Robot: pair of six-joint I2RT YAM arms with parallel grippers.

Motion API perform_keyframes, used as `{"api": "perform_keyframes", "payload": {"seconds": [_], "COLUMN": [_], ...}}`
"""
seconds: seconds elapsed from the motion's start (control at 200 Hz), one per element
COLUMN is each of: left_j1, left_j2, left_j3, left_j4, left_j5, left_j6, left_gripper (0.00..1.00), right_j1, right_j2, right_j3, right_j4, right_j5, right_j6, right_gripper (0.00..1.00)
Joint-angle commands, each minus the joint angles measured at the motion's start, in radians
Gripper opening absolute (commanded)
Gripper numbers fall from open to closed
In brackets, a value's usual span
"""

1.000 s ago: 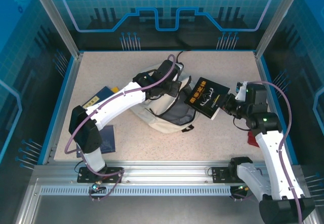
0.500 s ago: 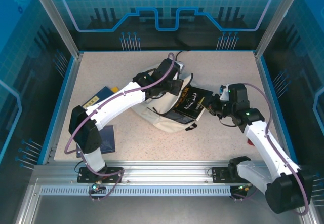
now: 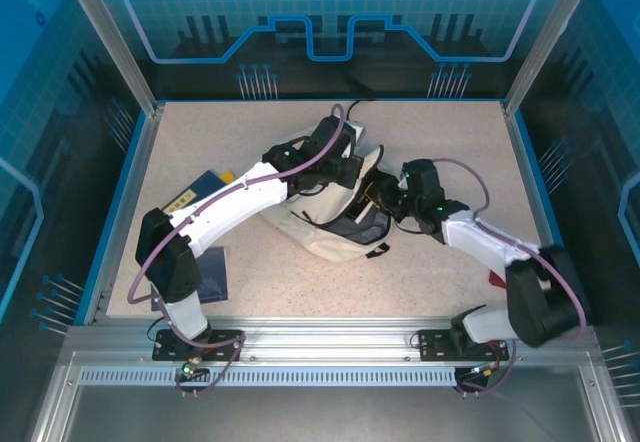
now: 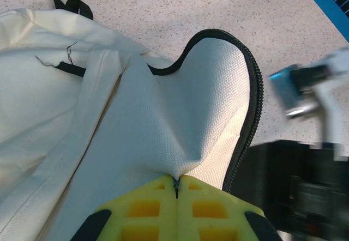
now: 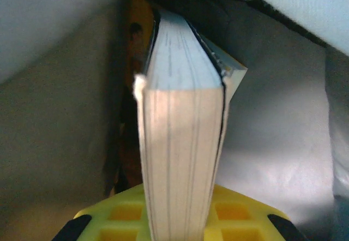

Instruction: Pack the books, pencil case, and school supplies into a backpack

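At the middle of the speckled table (image 3: 440, 132): the cream backpack (image 3: 325, 232), in the same spot as a second ago, mouth turned to the right and edged with a dark zipper (image 4: 253, 104).

Left arm (image 3: 230, 202) unchanged over that second: reaching from the near left corner, up and rightward across the pack, wrist bent down at the pack's far right corner. Right arm (image 3: 480, 247) much altered: then folded back at the right side with the wrist raised, now stretched low and leftward over the table, elbow near the right edge, wrist right at the pack's mouth.

Black book (image 5: 180, 143) a second ago out in the open to the right of the pack, cover up and white lettering plain; half a second ago partway in; now almost wholly inside the backpack. From the right wrist, seen edge-on, page block toward the camera, long axis running straight away from the fingers into the pack, leftward in the overhead view. Beside it, deeper in, a strip of a yellow book (image 5: 136, 39) cover.

Left gripper (image 4: 176, 184) closed tight, pinching a fold of the backpack's flap and holding it raised. Right gripper (image 5: 182, 214) clamped on the near end of the black book, jaws parted just by its thickness.
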Motion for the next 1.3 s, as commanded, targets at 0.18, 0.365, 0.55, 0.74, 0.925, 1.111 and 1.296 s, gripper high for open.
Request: {"api": "perform_keyframes", "payload": {"seconds": [0.18,0.365,0.55,0.74,0.925,1.111,1.296], "left_j1": [-0.002,-0.003,-0.002,-0.002,-0.001,0.0,0.013], "left_j2": [-0.079,-0.093,-0.097,-0.106,-0.107,-0.104,-0.102], "left_j3": [-0.037,-0.055,-0.06,-0.065,-0.077,-0.095,-0.117], "left_j4": [0.062,0.061,0.06,0.057,0.063,0.081,0.094], "left_j5": [0.027,0.029,0.033,0.025,0.019,0.012,0.005], "left_j6": [-0.023,-0.03,-0.037,-0.033,-0.037,-0.044,-0.086], "left_gripper": [0.0,0.0,0.0,0.0,0.0,0.0,0.08], "right_j1": [0.06,0.076,0.104,0.096,0.049,0.001,-0.075], "right_j2": [0.295,0.452,0.536,0.483,0.313,0.117,-0.149], "right_j3": [0.065,0.182,0.252,0.194,0.022,-0.126,-0.22], "right_j4": [0.338,0.39,0.428,0.404,0.428,0.277,-0.01], "right_j5": [0.057,0.007,-0.018,-0.028,-0.074,-0.117,-0.042], "right_j6": [0.151,0.202,0.225,0.22,0.171,0.12,0.024], "right_gripper": [0.03,0.05,0.12,0.42,0.54,0.56,0.56]}}
